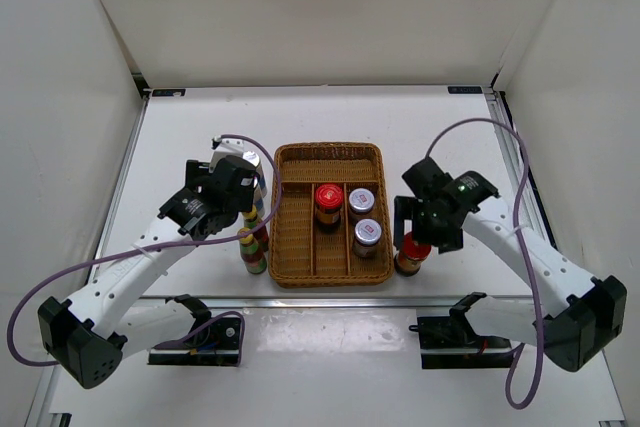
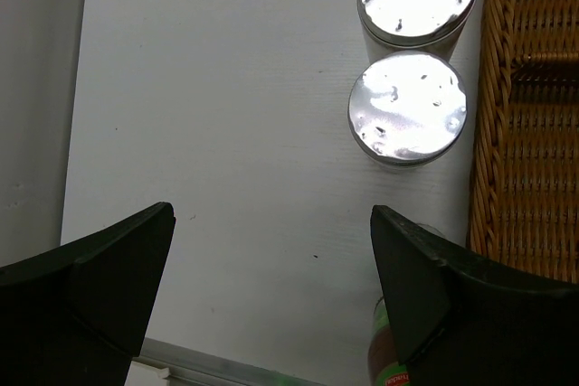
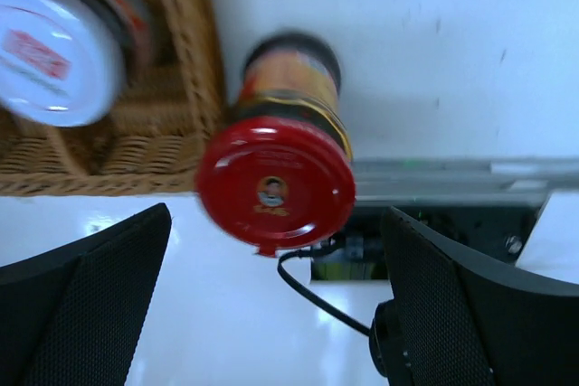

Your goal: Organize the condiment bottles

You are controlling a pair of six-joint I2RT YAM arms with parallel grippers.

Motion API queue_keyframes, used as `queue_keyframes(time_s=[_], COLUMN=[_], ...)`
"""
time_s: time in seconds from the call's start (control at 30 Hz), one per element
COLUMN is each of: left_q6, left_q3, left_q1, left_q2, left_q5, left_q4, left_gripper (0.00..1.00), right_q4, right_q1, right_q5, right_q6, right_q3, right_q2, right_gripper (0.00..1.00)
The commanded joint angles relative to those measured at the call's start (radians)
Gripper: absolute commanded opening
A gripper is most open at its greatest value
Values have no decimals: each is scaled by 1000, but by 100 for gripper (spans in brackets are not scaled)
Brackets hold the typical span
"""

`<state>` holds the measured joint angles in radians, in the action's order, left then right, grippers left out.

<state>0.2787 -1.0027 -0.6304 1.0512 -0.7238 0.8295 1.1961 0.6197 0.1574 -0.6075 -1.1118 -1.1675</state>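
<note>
Your right pincer [image 3: 274, 220] hung spread wide around a red-lidded jar [image 3: 274, 189], its fingers clear of the lid. That jar stood on the worktop [image 1: 200, 127] just beside the lower right corner of the wicker tray [image 1: 328, 148]. In the tray sat a second red-lidded jar [image 1: 328, 195] and two grey-lidded jars [image 1: 361, 200]. Your left pincer [image 2: 271, 214] was spread too, holding nothing. Two silver-capped bottles [image 2: 408, 106] stood at the upper right of its view, just beside the tray.
</note>
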Motion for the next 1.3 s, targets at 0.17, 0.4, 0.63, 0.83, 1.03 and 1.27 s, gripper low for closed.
queue_keyframes(time_s=[0.17, 0.4, 0.63, 0.83, 1.03, 1.27], left_q6=[11, 11, 2, 2, 2, -7], left_q3=[-11, -11, -20, -20, -11, -2], left_q1=[-12, -12, -12, -21, -31, -40], left_q2=[-3, -3, -3, -13, -13, -22], left_q5=[9, 9, 0, -9, -19, -28], left_q4=[-17, -17, -17, -17, -17, -26], left_gripper=[100, 100, 100, 100, 100, 100], right_q4=[-36, -95, -141, -61, 28, 28], right_q1=[-11, -11, -41, -60, -60, 37], right_q5=[-12, -12, -2, 109, 215, 147], right_q6=[-112, -84, -66, -29, 57, 176], right_q3=[125, 167, 196, -1, -327, -696], right_q2=[29, -46, -67, -57, -142, -267], right_gripper=[100, 95, 74, 20, 0, 0])
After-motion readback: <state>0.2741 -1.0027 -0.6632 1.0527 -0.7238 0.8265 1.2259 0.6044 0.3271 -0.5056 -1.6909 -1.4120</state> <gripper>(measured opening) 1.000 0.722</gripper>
